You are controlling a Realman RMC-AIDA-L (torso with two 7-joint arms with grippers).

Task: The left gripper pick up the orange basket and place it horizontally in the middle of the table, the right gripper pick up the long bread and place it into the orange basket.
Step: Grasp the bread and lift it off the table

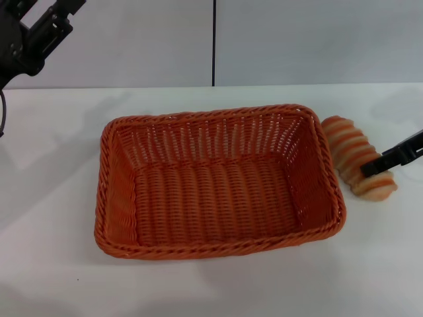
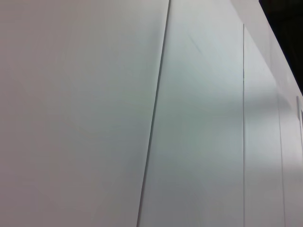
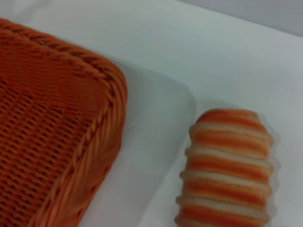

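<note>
The orange basket [image 1: 218, 181] lies lengthwise across the middle of the white table [image 1: 53, 264], upright and with nothing in it. Just beyond its right end, on the table, lies the long bread [image 1: 353, 155], striped side up and not touching the rim. My right gripper [image 1: 370, 169] reaches in from the right edge, and its black tip sits over the near part of the loaf. The right wrist view shows the basket's corner [image 3: 71, 118] and the bread [image 3: 227, 165] side by side with a gap between them. My left gripper [image 1: 39, 30] is raised at the far left, away from the basket.
A pale wall with a dark vertical seam [image 1: 213, 43] runs behind the table. The left wrist view shows only wall panels [image 2: 94, 113]. Bare tabletop lies in front of the basket and to its left.
</note>
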